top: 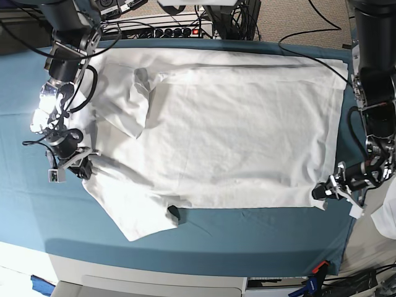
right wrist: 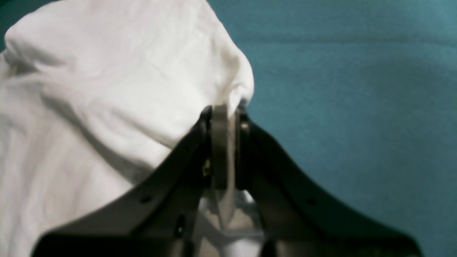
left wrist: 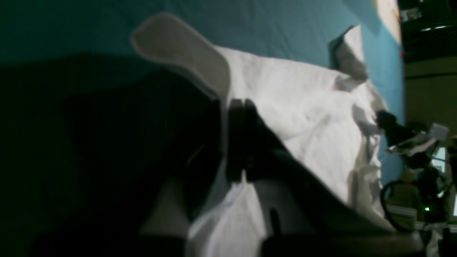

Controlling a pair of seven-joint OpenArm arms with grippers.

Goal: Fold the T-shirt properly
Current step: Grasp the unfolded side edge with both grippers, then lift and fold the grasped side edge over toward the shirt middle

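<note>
Grippers both clamped on cloth: right gripper [right wrist: 226, 117] pinching a shirt [top: 235, 142] shoulder edge, left gripper [left wrist: 240, 107] pinching the hem corner. Shirt spread flat across the teal cloth [top: 247, 232], one sleeve [top: 139, 216] splayed near. Best lifted evenly, kept taut, carried straight over toward the far edge.

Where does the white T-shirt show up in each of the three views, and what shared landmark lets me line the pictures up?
Left wrist: the T-shirt fills the centre and right, its fabric pinched in the left gripper.
Right wrist: it fills the left half, its edge pinched in the right gripper.
Base: it lies spread across the middle, one lower corner at each gripper.
Shared landmark: the teal table cloth under it in every view.
</note>
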